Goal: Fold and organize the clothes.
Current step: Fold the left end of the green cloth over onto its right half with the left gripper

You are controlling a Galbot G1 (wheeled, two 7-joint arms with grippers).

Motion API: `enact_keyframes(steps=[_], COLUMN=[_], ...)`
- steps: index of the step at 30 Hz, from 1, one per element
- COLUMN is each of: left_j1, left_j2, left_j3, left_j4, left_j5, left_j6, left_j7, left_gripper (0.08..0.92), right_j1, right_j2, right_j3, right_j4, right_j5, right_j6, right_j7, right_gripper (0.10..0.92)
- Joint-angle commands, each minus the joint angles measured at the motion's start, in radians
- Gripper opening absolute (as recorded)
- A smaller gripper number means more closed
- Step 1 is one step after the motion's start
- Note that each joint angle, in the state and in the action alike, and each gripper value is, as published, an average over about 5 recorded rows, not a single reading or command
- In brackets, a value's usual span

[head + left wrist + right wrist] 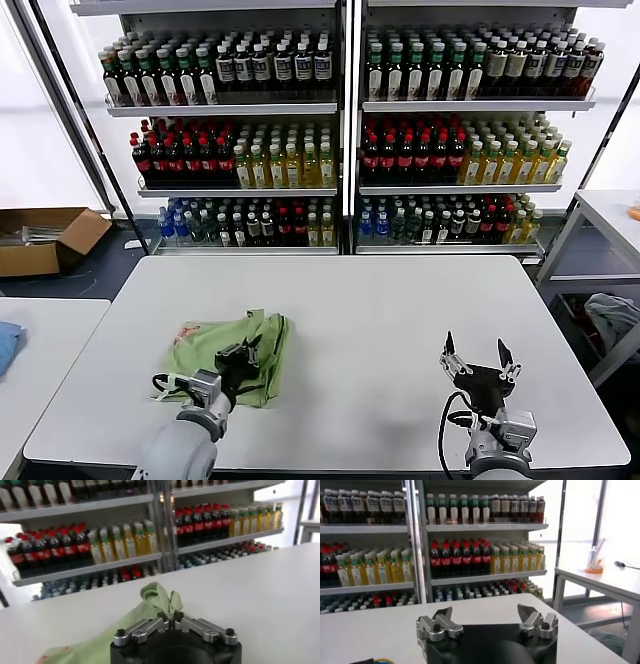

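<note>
A: Drink shelves behind a white bench [400, 320]; from the head, where's the polo shirt [215, 345]?

B: Bench's left, left gripper [240, 357] on it.

A: Left wrist?

B: Clamped on a soft, light fold; grab edges.

A: Right wrist?

B: Right gripper [487, 622] spread, idle.

Polo shirt [225, 345] partly covered by left gripper [240, 357]; collar and buttons not visible. In left wrist view, shirt [150, 607] cut by lower edge, its pinched part poking up above closed fingers. Blue cloth [6, 343] cut by left edge of head view. Pale bundle [612, 318] partly behind table frame. Bottle labels [250, 68] too small to read. Right gripper [478, 365] arm cut by lower edge.
</note>
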Motion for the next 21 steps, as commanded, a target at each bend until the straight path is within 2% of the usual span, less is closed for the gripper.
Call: enact_keyframes(steps=[1, 7, 10, 12, 16, 19, 21], left_j1=[-0.023, -0.013, 0.009, 0.028, 0.050, 0.043, 0.031], left_j2=[-0.065, -0.099, -0.109, -0.108, -0.098, -0.079, -0.050], left_j3=[0.085, 0.096, 0.102, 0.104, 0.081, 0.010, -0.075], left_j4=[0.133, 0.145, 0.103, 0.037, -0.177, -0.308, -0.332], left_j5=[0.062, -0.002, -0.100, -0.193, -0.409, -0.546, -0.572], left_j6=[-0.069, -0.123, -0.140, -0.138, -0.106, -0.077, -0.070], left_j7=[0.021, 0.008, 0.003, 0.003, -0.023, -0.066, -0.085], left_gripper=[0.129, 0.284, 0.371, 0.431, 0.544, 0.639, 0.700], right_j1=[-0.010, -0.004, -0.002, 0.002, 0.023, 0.047, 0.063], right_j2=[0.003, 0.000, -0.003, -0.007, -0.012, -0.011, -0.011], right_j3=[0.001, -0.014, -0.020, -0.024, -0.038, -0.058, -0.072], right_j4=[-0.014, -0.020, -0.025, -0.030, -0.046, -0.053, -0.057], right_j5=[-0.003, -0.003, -0.003, -0.003, -0.003, -0.004, -0.004], right_j6=[0.007, 0.010, 0.013, 0.015, 0.012, 0.004, -0.002], right_j7=[-0.001, -0.003, -0.003, -0.003, -0.002, -0.001, 0.000], right_gripper=[0.823, 0.823, 0.823, 0.823, 0.823, 0.823, 0.823])
